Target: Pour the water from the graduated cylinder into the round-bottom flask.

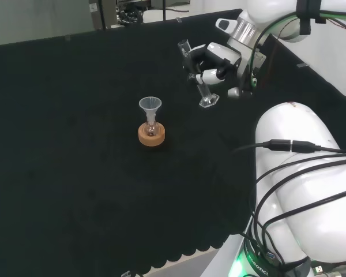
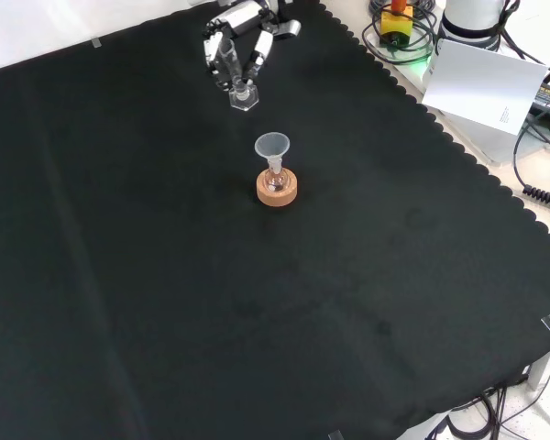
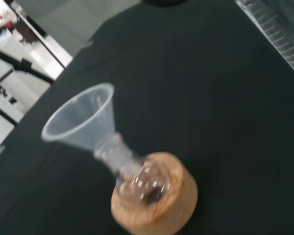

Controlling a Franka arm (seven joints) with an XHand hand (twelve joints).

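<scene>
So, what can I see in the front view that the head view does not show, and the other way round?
Front view alone: a white sheet of paper and coiled cables beyond the scalloped edge of the cloth.

Head view alone: the arm's big white links with black cables at the right.

Both: the hand curled round the graduated cylinder, lifted off the black cloth, and apart from it the round-bottom flask on its cork ring with a clear funnel in its neck.
</scene>
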